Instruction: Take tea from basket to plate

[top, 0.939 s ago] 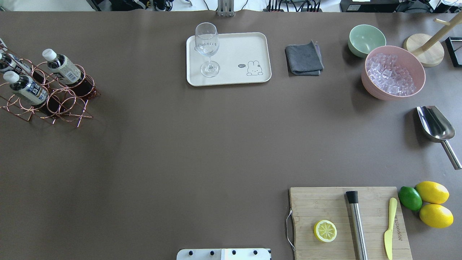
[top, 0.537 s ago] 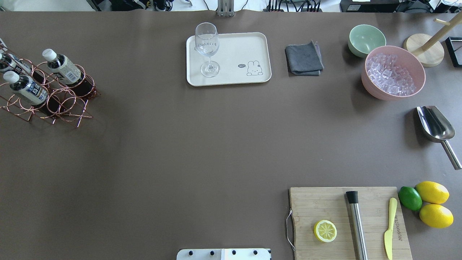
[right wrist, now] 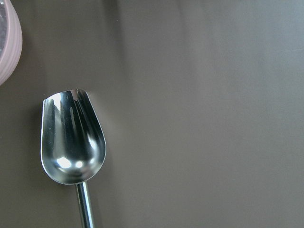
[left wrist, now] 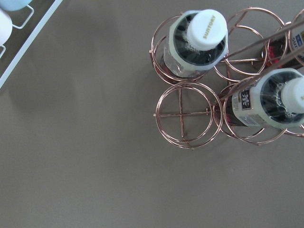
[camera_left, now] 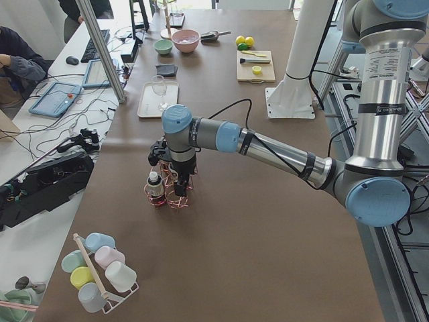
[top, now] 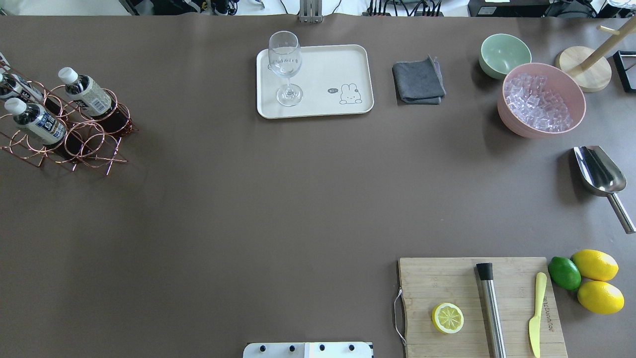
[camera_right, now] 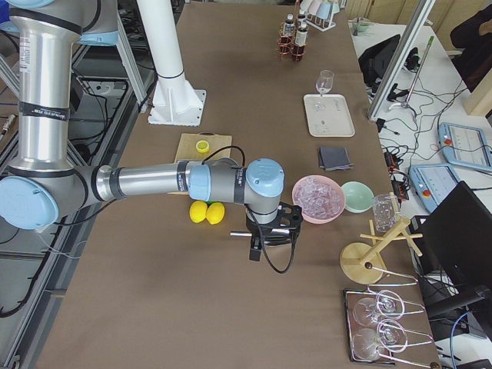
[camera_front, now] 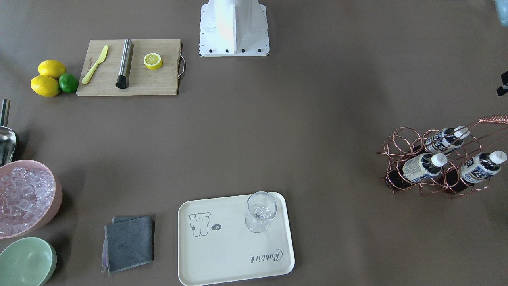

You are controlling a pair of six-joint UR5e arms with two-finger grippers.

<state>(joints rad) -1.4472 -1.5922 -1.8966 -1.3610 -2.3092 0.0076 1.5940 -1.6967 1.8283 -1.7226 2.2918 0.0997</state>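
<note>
Three tea bottles with white caps stand in the copper wire basket at the table's far left. The left wrist view looks straight down on the basket, with one tea cap and a second bottle in its cells. The cream plate lies at the back centre. My left gripper hangs just over the basket; I cannot tell whether it is open or closed. My right gripper hovers over the scoop; whether it is open or closed cannot be told either.
A wine glass stands on the plate's left part. To its right are a grey cloth, a green bowl, a pink bowl of ice and a steel scoop. A cutting board with a lemon half lies front right.
</note>
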